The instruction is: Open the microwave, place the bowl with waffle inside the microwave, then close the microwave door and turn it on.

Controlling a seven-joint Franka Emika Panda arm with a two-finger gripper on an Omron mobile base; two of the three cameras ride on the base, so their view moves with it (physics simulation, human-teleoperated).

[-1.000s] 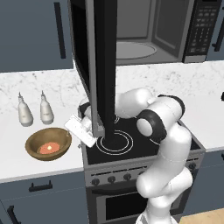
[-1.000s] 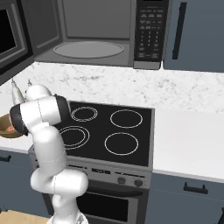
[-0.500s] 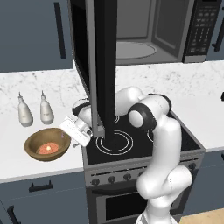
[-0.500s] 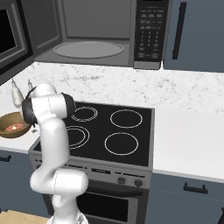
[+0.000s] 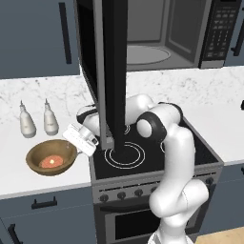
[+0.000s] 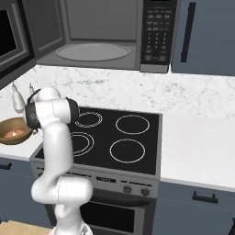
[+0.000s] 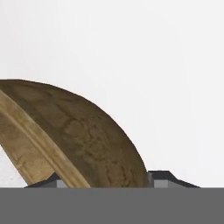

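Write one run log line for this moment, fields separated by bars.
door: open | bowl: on counter, waffle inside | gripper: at bowl rim, jaws straddling it, not closed

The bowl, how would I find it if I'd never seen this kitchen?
Find the black four-ring stovetop, then the white marble counter on its left side. There sits a round shallow brown wooden bowl, in front of two small pale bottles. It alone holds an orange-pink waffle.
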